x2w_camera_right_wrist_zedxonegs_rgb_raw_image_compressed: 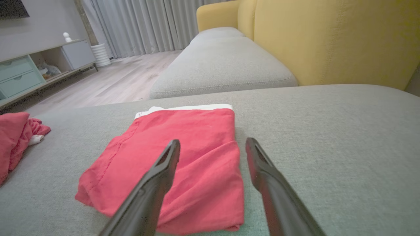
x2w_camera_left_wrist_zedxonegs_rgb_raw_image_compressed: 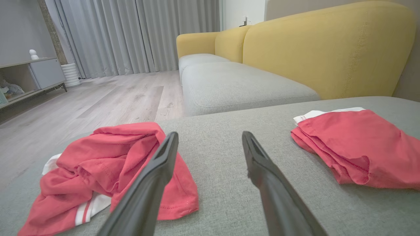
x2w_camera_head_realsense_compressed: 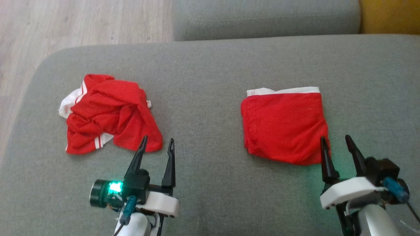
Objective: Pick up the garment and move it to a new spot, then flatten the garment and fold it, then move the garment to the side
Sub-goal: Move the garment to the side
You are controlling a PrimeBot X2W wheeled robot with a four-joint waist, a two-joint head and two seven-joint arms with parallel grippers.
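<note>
Jaws on both the left gripper and the right gripper are spread wide and holding nothing, low in the head view right at the near edges of the cloth. There's a folded red garment lying right of centre on the grey sofa seat, so that one just needs moving to the side, it looks to me. I'd guess the step in hand is moving the folded red garment aside to the right, which probably means closing the right gripper on its near right edge and shifting it right, while the left gripper stays open.
</note>
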